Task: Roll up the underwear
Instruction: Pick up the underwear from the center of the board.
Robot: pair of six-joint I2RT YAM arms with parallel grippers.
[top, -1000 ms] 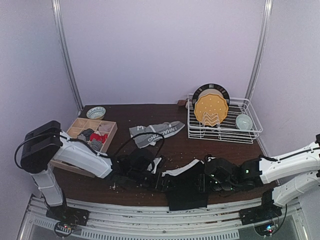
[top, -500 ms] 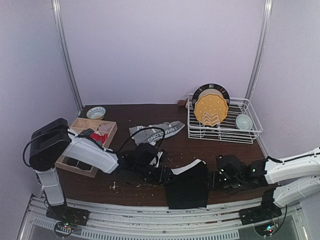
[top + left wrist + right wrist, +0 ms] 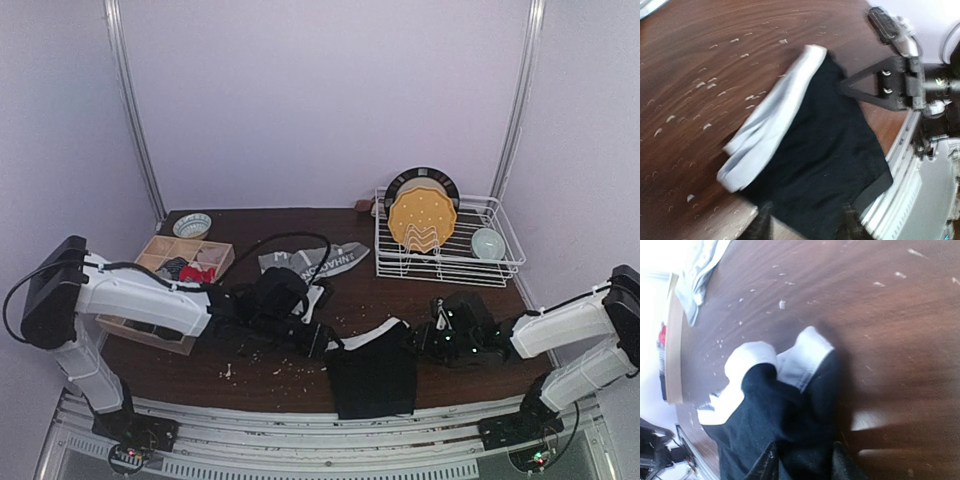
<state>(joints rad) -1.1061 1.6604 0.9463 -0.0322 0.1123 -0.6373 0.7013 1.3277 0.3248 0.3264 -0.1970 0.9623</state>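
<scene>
Black briefs [image 3: 372, 375] lie flat and unrolled at the near bench [image 3: 200, 375] edge, white waistband on the far side, a little rumpled. Left end effector [image 3: 322, 345] at the waistband's left end, right end effector [image 3: 422, 340] at its right end; each has fingers apart with black cloth between, cannot tell if either has gripped. Farther back, grey lettered briefs [image 3: 315, 262] lie loose. Judgement: no roll begun; both pairs left to do

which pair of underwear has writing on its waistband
The grey pair lying farther back, left of the dish rack: white letters run along its band. The black pair at the near edge has a plain white band.
</scene>
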